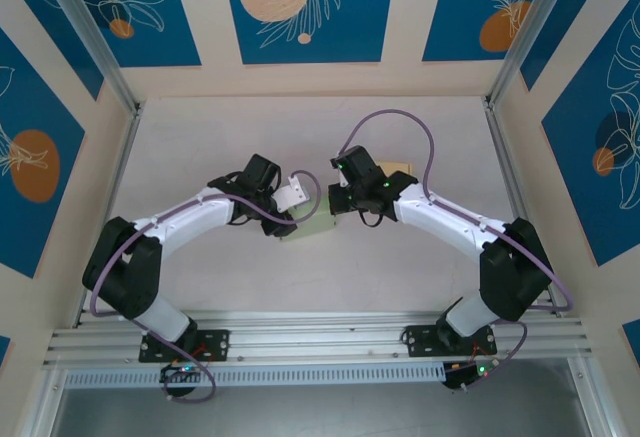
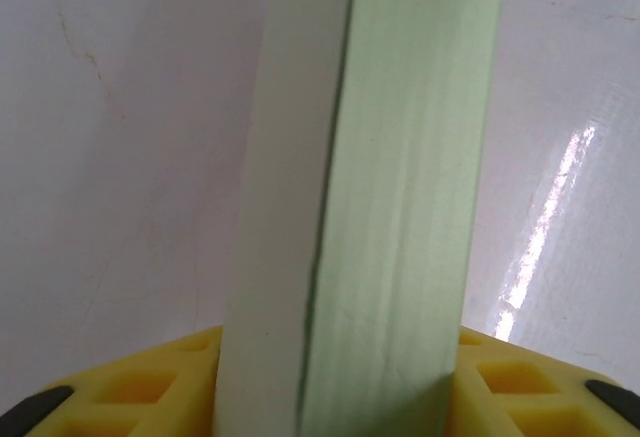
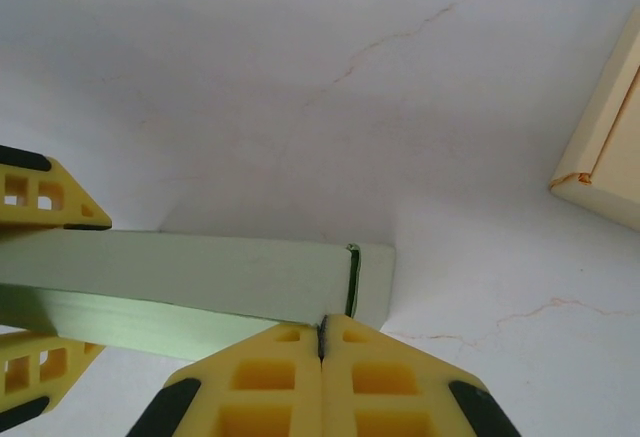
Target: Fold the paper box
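Pale green paper box (image 1: 305, 229) sits mid-table between the arms. Left gripper (image 2: 335, 392) is clamped across its panels. Right gripper (image 3: 322, 342) is closed, tips at the box end. Likely light, thin card that creases easily, so grip flat panels, not edges.

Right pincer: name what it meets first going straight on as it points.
The green paper box, almost at once: its near edge lies right at the tips of the shut right pincer, though whether they touch is unclear. The cream box sits off to one side, outside that line.
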`<act>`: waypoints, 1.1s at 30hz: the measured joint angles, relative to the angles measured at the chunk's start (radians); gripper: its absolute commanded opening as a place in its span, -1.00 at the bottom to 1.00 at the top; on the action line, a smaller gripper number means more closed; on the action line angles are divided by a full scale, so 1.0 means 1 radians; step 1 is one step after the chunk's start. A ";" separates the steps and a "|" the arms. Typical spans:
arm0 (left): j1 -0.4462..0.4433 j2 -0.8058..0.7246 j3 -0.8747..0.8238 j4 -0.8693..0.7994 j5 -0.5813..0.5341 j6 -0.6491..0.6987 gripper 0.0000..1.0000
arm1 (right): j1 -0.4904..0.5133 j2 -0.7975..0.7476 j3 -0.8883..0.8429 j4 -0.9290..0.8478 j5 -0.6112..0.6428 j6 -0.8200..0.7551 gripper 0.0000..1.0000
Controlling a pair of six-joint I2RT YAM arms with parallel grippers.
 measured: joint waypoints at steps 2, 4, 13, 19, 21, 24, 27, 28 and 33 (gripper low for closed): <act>0.000 0.000 -0.002 0.002 0.000 -0.002 0.02 | 0.002 0.000 -0.003 0.005 0.006 0.004 -1.00; 0.000 0.000 -0.003 0.007 -0.001 -0.007 0.11 | 0.004 0.000 -0.003 0.006 0.011 0.004 -1.00; 0.000 -0.063 -0.056 0.074 -0.009 -0.053 0.63 | 0.016 -0.009 -0.013 0.006 0.018 0.004 -1.00; 0.000 -0.194 -0.110 0.137 -0.028 -0.093 0.73 | 0.016 -0.013 -0.025 0.015 0.018 0.004 -1.00; 0.000 -0.232 -0.123 0.149 -0.043 -0.114 0.67 | 0.016 -0.013 -0.030 0.018 0.018 0.004 -1.00; 0.000 -0.277 -0.128 0.151 -0.080 -0.160 0.48 | 0.016 -0.013 -0.032 0.017 0.018 0.004 -1.00; 0.000 -0.319 -0.124 0.124 -0.111 -0.205 0.40 | 0.016 -0.013 -0.032 0.017 0.018 0.004 -1.00; 0.000 -0.327 -0.116 0.098 -0.116 -0.220 0.34 | 0.016 -0.013 -0.032 0.017 0.018 0.004 -1.00; 0.000 -0.318 -0.045 -0.034 -0.160 -0.280 0.03 | 0.016 -0.013 -0.032 0.017 0.018 0.003 -1.00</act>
